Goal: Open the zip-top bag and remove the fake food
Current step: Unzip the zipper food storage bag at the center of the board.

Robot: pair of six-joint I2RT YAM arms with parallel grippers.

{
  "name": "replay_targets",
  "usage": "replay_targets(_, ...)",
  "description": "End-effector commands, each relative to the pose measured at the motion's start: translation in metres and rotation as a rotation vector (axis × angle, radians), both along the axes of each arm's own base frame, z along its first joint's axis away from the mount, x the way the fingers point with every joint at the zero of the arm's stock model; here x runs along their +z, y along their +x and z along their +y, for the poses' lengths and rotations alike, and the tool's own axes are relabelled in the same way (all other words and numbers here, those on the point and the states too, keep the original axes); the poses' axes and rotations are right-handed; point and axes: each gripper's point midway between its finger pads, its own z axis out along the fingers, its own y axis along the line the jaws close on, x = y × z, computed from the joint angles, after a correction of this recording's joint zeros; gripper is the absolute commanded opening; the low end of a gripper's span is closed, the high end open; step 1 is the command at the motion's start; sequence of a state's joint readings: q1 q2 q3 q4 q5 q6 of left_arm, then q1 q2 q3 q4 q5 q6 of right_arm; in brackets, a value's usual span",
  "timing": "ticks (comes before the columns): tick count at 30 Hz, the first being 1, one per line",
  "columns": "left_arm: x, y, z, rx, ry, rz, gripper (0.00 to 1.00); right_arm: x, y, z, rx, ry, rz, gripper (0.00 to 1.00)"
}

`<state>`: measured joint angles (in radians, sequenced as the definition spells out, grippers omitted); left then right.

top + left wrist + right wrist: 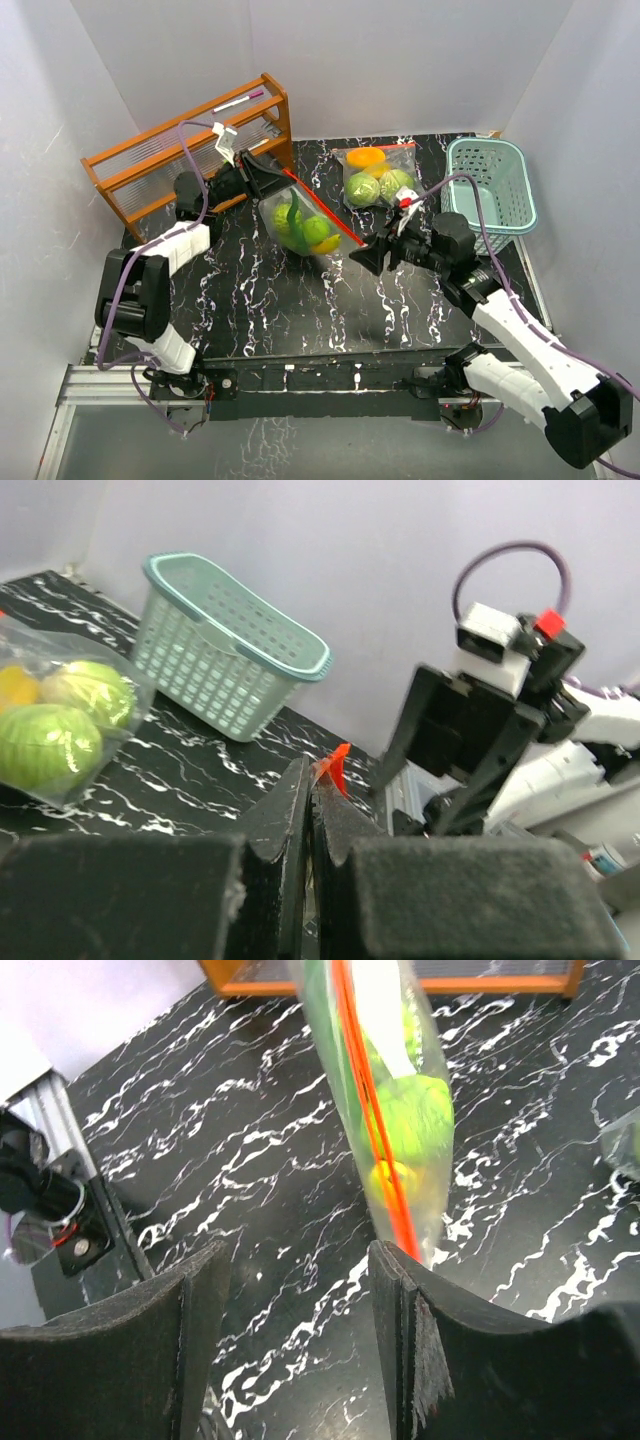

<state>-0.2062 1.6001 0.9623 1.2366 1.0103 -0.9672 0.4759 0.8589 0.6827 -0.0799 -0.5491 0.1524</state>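
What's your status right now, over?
Left gripper shut on zip-top bag, red edge. Right gripper open beside it. Fake food inside. Second bag lies clear.

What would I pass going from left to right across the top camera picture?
orange wooden rack → lifted bag of green toy food → second food bag, lying flat → pale-teal basket
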Motion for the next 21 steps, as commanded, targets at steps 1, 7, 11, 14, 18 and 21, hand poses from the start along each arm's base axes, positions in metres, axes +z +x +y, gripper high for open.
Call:
replay_targets(1,0.018,-0.046,0.002,-0.156,-0.064,-0.124,0.0,0.056,0.032,0.0,-0.097,0.055,-0.127,0.6)
replay_targets(7,0.005,-0.051,-0.002,-0.205,-0.079,-0.083,0.0,0.07,0.067,0.007,-0.169,0.072,-0.133,0.57)
replay_targets(11,-0.009,-0.052,-0.006,-0.205,-0.077,-0.051,0.0,0.063,0.083,0.016,-0.166,0.071,-0.123,0.51)
replay_targets(14,-0.013,-0.053,-0.007,-0.206,-0.074,-0.047,0.0,0.054,0.085,0.026,-0.121,0.068,-0.098,0.49)
replay_targets(18,-0.015,-0.05,-0.007,-0.197,-0.072,-0.042,0.0,0.047,0.073,0.038,-0.027,0.094,-0.069,0.5)
replay_targets(21,-0.02,-0.046,-0.008,-0.188,-0.071,-0.032,0.0,0.043,0.067,0.04,-0.014,0.104,-0.06,0.54)
